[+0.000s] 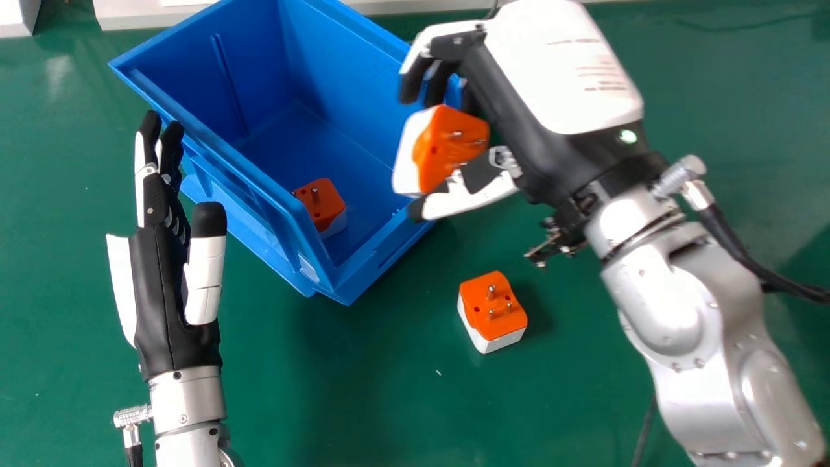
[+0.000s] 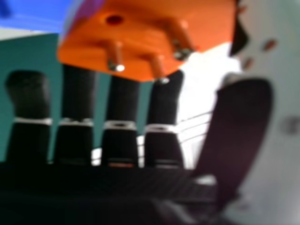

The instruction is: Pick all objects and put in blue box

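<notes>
The orange and white adapter is clamped between the curled fingers and thumb of the right hand, at the right-hand end of the blue box, in front of its rim as the head view sees it. Inside, another adapter sits in the box's near corner, close to the walls, leaving most of the box floor open beyond it. Outside, a third adapter stands prongs up on the green counter, well apart from the box, with open counter between the two and more towards the near edge of the view.

The head view gives the held adapter's white body as well as its orange face; the right hand view looks closely at that face, its prongs and a round hole, with a piece of blue at the corner.

The right forearm slants in from the lower right, thumb on the near side of the adapter. The left hand points away from the bottom edge, fingers straight and thumb upright, fingertips just beside the box's left side.
</notes>
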Robot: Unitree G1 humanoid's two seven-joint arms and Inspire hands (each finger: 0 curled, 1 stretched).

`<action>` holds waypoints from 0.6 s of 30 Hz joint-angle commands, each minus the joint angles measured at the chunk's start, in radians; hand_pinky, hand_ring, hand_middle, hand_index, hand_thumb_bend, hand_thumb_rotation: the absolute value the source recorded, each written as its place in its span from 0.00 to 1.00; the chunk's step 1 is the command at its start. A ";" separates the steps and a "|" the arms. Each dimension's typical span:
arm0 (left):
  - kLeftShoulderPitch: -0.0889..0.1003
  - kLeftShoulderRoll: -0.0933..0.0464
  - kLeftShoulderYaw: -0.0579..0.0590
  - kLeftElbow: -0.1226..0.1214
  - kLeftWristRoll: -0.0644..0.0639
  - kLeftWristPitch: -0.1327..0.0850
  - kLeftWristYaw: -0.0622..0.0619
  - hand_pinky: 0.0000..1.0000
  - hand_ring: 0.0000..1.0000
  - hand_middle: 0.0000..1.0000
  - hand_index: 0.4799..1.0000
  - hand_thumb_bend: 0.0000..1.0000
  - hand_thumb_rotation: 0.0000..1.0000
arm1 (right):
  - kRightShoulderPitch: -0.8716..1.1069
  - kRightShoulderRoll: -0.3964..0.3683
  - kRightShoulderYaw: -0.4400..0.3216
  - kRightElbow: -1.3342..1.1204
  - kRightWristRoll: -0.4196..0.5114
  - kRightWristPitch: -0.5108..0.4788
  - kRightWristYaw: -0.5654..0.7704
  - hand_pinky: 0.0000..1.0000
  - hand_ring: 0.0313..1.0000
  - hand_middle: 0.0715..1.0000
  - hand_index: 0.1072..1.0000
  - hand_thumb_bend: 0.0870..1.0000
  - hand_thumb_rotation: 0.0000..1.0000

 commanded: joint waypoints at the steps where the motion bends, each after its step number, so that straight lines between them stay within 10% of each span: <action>1: 0.003 -0.004 -0.005 -0.022 0.000 -0.012 -0.003 1.00 0.96 0.95 0.92 0.99 0.94 | -0.062 0.002 0.016 0.008 -0.032 -0.022 -0.020 0.23 0.34 0.42 0.46 0.46 0.00; 18: -0.010 -0.010 -0.007 -0.009 0.030 -0.023 0.026 0.99 0.96 0.95 0.93 0.99 0.94 | -0.201 0.054 0.126 0.340 -0.015 -0.191 -0.183 0.21 0.37 0.45 0.45 0.47 0.00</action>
